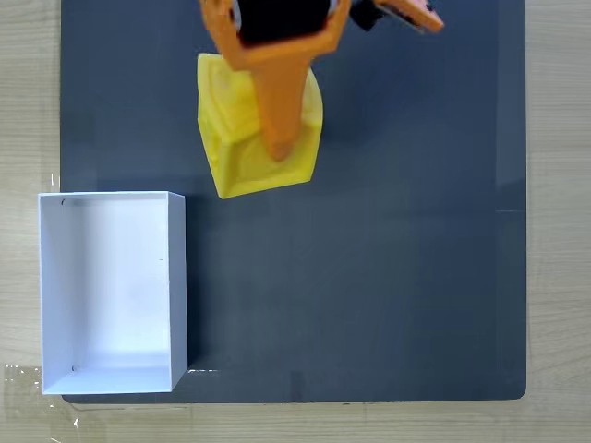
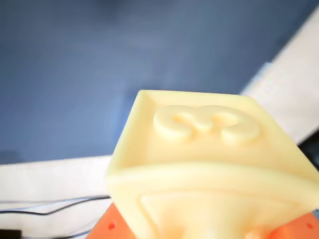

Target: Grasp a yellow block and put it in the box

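The yellow block [image 1: 245,171] sits near the top middle of the fixed view, and it looks large, as if raised off the mat. My orange gripper [image 1: 279,148] comes in from the top edge; one finger lies across the block's upper face and the other is hidden beneath it. In the wrist view the yellow block [image 2: 199,164] is very close, showing an embossed "3", with orange fingers [image 2: 107,228] at both of its lower corners. The gripper is shut on it. The white open-top box [image 1: 178,277] stands at the lower left, apart from the block, with nothing inside.
A dark grey mat [image 1: 388,277] covers most of the light wooden table [image 1: 28,111], with open room right of the box. In the wrist view, thin dark cables [image 2: 50,206] run over a pale surface at the lower left.
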